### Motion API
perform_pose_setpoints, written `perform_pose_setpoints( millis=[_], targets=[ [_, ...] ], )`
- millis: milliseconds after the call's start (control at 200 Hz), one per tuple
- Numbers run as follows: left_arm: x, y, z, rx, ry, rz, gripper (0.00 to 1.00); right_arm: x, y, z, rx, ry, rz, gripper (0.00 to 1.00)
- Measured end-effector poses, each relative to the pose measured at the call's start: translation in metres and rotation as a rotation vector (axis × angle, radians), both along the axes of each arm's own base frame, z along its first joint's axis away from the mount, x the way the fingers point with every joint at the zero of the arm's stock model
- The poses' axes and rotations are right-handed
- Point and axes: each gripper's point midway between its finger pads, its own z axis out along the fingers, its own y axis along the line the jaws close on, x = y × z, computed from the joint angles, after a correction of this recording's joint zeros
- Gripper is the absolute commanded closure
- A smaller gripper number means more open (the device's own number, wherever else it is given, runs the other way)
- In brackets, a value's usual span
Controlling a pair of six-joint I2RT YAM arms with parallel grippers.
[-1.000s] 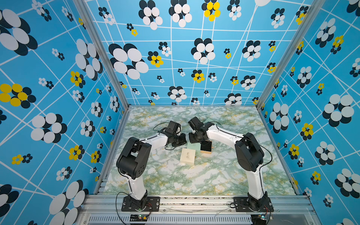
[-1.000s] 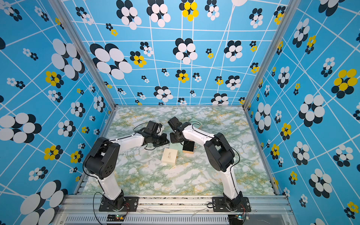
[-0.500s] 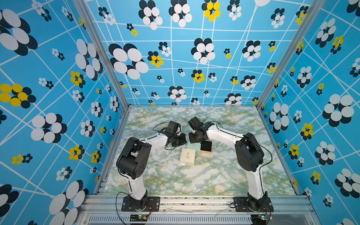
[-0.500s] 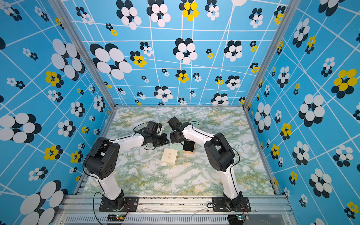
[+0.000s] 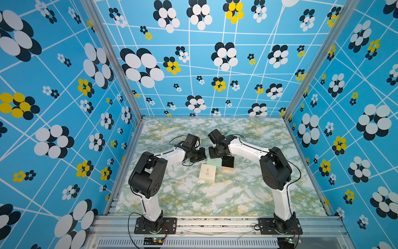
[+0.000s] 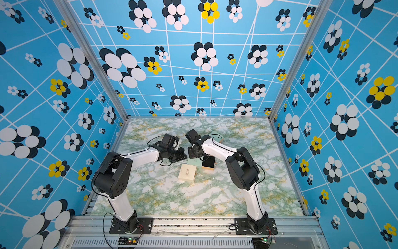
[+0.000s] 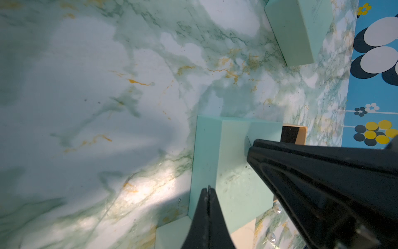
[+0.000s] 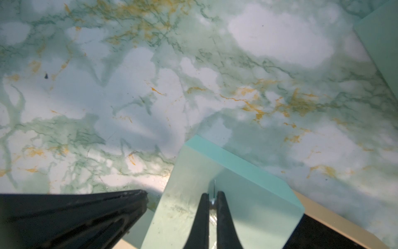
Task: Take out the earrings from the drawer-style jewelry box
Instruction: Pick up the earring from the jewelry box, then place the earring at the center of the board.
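Note:
The jewelry box is a mint-green sleeve (image 5: 213, 161) with its black-lined drawer (image 5: 227, 162) slid out beside it in both top views. My right gripper (image 8: 212, 195) hangs just over the sleeve (image 8: 247, 194), shut on a tiny silvery earring (image 8: 213, 201) whose thin pin sticks out past the tips. My left gripper (image 7: 208, 190) is shut and empty over the sleeve's (image 7: 232, 163) near edge, close to the right gripper (image 7: 323, 194). Two pearly earrings (image 7: 277, 208) (image 7: 271, 237) lie on the table beside the sleeve. The drawer's inside is mostly hidden.
A cream box (image 5: 207, 172) (image 6: 187, 172) sits just in front of the sleeve. A second mint box (image 7: 299, 32) (image 6: 216, 134) lies farther back, behind the right arm. The marble-patterned table (image 5: 215, 200) is walled in by blue flowered panels.
The right gripper's jaws have drawn together onto the earring. Both arms have stayed nearly in place.

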Motion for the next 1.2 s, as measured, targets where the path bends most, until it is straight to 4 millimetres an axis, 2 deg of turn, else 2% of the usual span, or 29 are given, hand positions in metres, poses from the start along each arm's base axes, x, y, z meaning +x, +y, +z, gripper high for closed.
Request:
perform_pose_setpoints(
  millis=[585,860,1060,1199],
  targets=[
    [-0.004,0.002,-0.004,0.005,0.011,0.0,1.0,0.002,0.0,0.0,0.001,-0.016,0.0,1.0],
    [-0.004,0.002,-0.004,0.005,0.011,0.0,1.0,-0.001,-0.009,0.004,-0.016,-0.033,-0.008,1.0],
    [-0.004,0.002,-0.004,0.005,0.011,0.0,1.0,-0.007,-0.02,0.026,-0.014,-0.076,-0.021,1.0],
    [-0.004,0.002,-0.004,0.005,0.011,0.0,1.0,-0.017,-0.04,0.047,-0.018,-0.12,-0.057,1.0]
  ],
)
